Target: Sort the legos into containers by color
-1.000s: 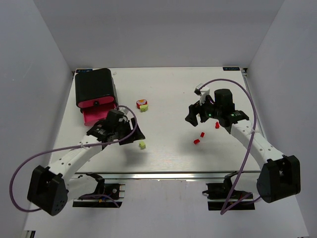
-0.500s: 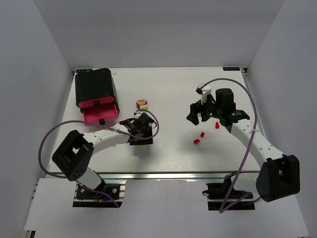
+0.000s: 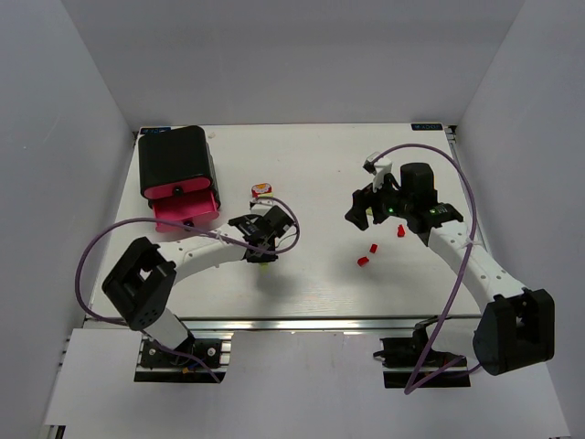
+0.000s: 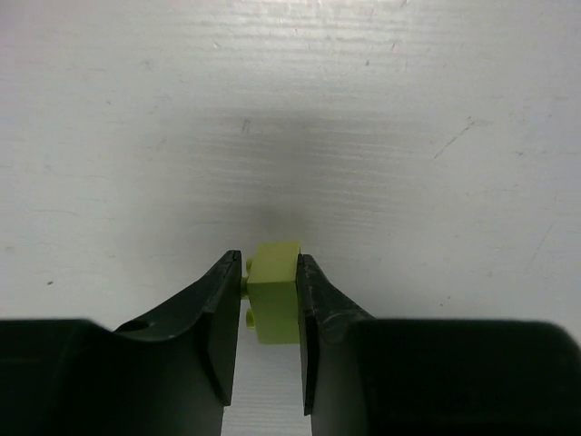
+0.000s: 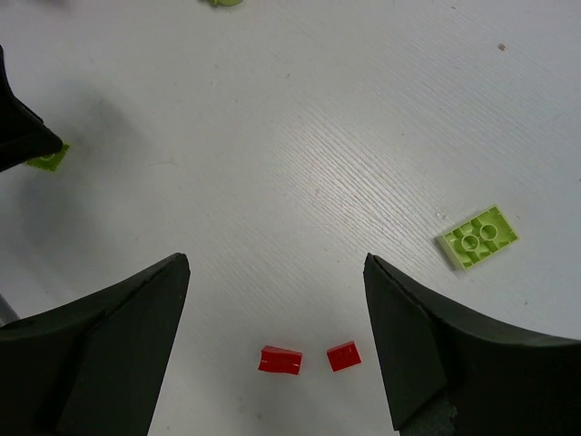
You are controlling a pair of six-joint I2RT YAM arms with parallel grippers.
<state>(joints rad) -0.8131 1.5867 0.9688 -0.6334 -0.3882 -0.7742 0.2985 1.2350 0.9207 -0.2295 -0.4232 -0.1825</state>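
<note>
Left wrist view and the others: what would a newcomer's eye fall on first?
A small lime-yellow plastic brick is pinched in the left gripper, left of centre on the white table. At the far left stands a glossy black housing with one magenta-pink drawer pulled open. The right gripper hangs wide open above two tiny red bricks.

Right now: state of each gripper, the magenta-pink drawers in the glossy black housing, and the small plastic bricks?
Left gripper: shut on lime-yellow plastic brick.
Right gripper: open, holding nothing.
Lower magenta-pink drawer: pulled out.
Two small red bricks: loose, apart, ungripped.
Flat lime-green plate brick: loose, studs down.
</note>
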